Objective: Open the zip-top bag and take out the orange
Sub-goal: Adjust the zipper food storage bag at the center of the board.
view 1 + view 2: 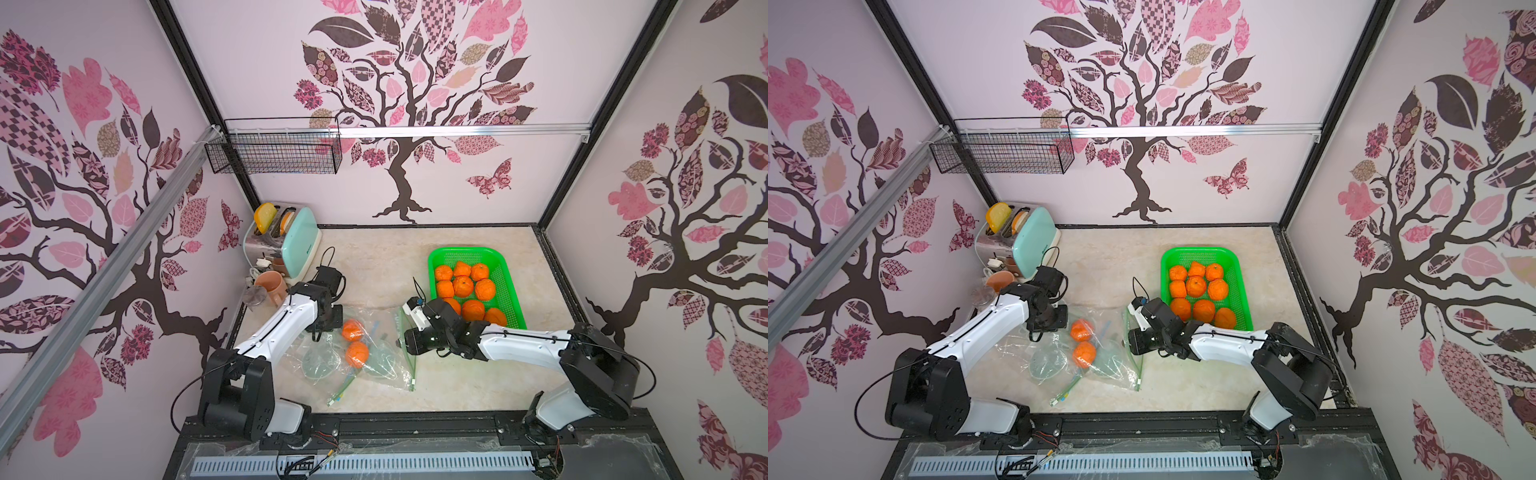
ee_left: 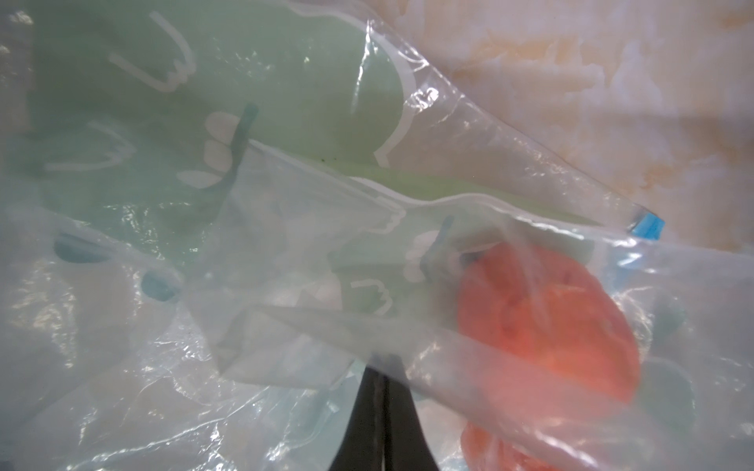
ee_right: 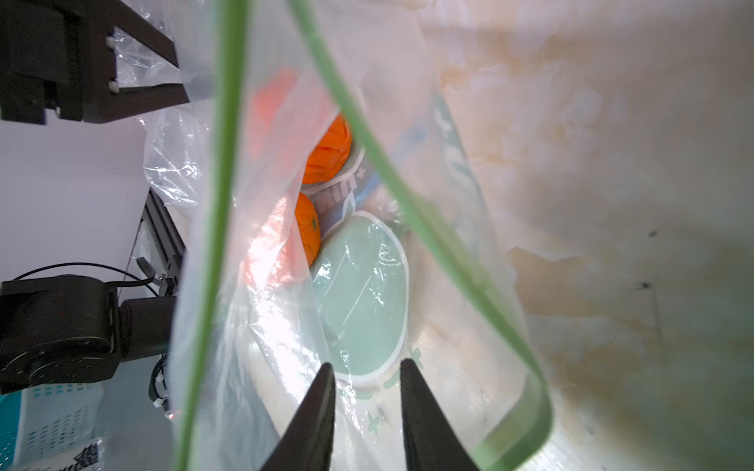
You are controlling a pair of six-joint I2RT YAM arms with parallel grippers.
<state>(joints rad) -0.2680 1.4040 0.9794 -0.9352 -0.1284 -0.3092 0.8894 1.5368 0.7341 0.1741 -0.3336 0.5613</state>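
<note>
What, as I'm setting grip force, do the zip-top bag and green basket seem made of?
The zip-top bag: thin clear plastic film, glossy, by crinkles and glare; its green zip strip looks stiffer. The green basket: probably rigid moulded plastic, perforated mesh walls.

1. Both top views hang high at the front, looking steeply down the table (image 1: pixel 457 386) to the back wall (image 1: pixel 478 199); they share nearly everything.
2. My left wrist view sits right against the zip-top bag (image 2: pixel 285 253).
3. My right wrist view peers closely into that bag, sharing its oranges (image 3: pixel 328 153) with both top views.
</note>
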